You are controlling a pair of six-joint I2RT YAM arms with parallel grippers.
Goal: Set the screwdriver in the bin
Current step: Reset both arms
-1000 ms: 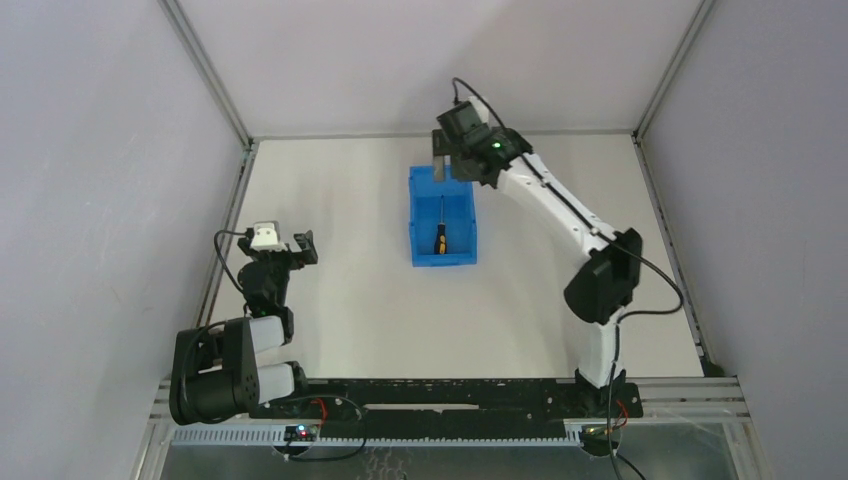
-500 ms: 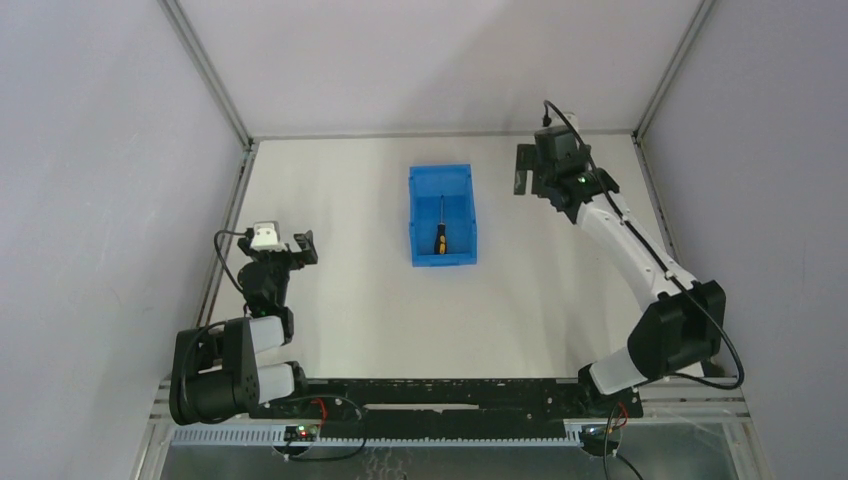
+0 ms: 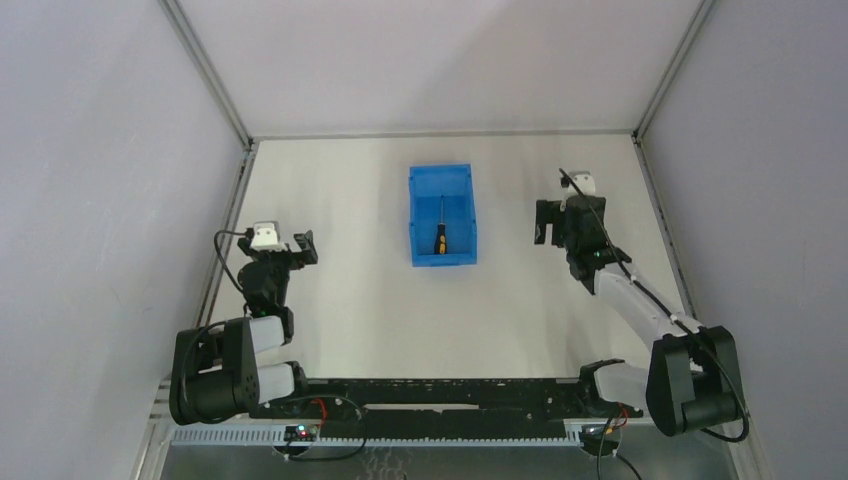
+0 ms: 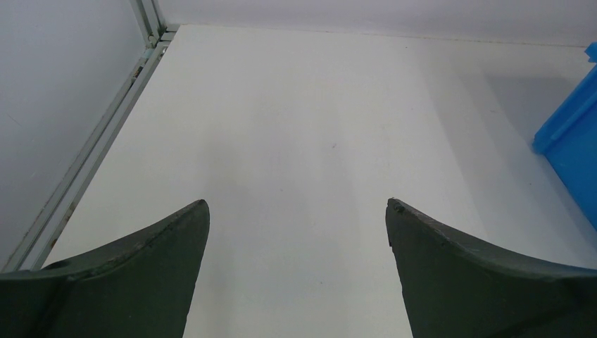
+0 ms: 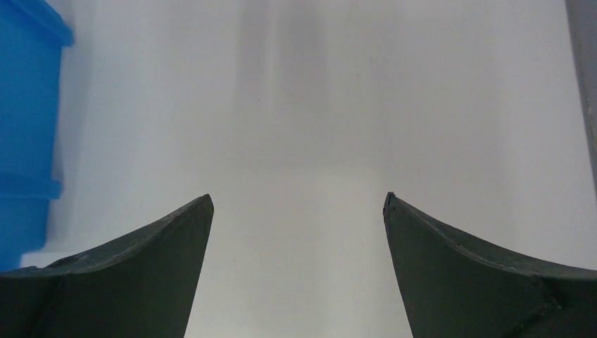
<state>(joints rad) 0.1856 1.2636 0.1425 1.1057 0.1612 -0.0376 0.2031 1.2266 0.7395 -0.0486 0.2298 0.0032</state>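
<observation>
The screwdriver (image 3: 438,232) lies inside the blue bin (image 3: 422,180), shaft pointing to the far end, black and yellow handle near the front wall. The bin stands at the table's middle; its edge shows in the left wrist view (image 4: 574,134) and in the right wrist view (image 5: 24,120). My right gripper (image 3: 546,224) is open and empty, to the right of the bin and apart from it; its fingertips (image 5: 203,208) stand wide over bare table. My left gripper (image 3: 303,247) is open and empty at the left side, far from the bin.
White walls with metal frame rails (image 3: 225,225) close the table on the left, back and right. The arm bases sit on the black rail (image 3: 440,395) at the near edge.
My right arm has swung from behind the bin's far end to the right and back toward the near side, folding in. The screwdriver stays in the bin. The left arm has not moved.
</observation>
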